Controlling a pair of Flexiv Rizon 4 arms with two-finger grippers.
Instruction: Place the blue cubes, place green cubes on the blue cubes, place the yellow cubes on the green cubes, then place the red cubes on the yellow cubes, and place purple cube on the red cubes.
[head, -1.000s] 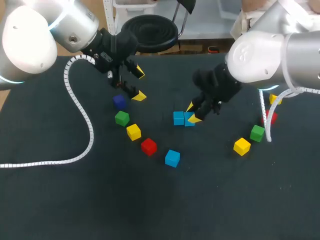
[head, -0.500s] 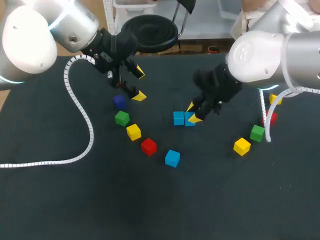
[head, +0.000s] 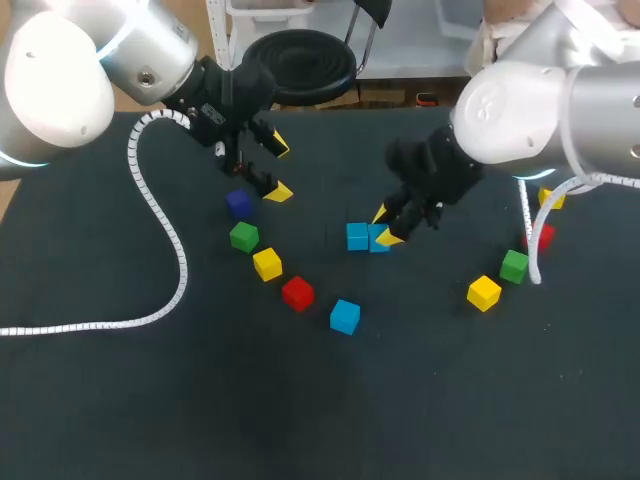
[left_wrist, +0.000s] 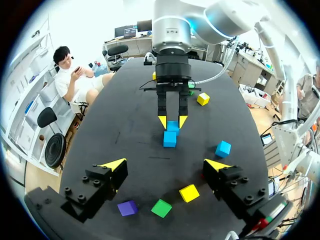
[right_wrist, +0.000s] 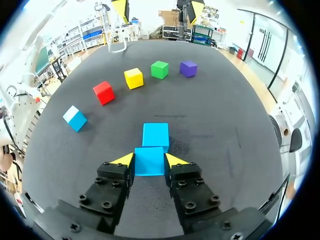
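Blue plastic is sitting between the yellow tips of the right gripper (right_wrist: 149, 159): both fingers are pressing the sides of one blue cube (right_wrist: 149, 166), which is resting on the black table (head: 200, 400). A second blue cube (head: 357, 236) is touching it on the side facing the left arm. A third blue cube (head: 345, 316) is lying apart from it, toward the table's near edge. From there a red cube (head: 297, 293), yellow cube (head: 267, 264), green cube (head: 243, 237) and purple cube (head: 238, 203) are curving away toward the left gripper (head: 278, 168). That gripper is hanging well above the purple cube, spread wide and gripping nothing. On the gripped cube's far side, past the right arm, a second yellow cube (head: 484, 293), second green cube (head: 514, 266), second red cube (head: 540, 236) and third yellow cube (head: 549, 197) are lying in a loose line.
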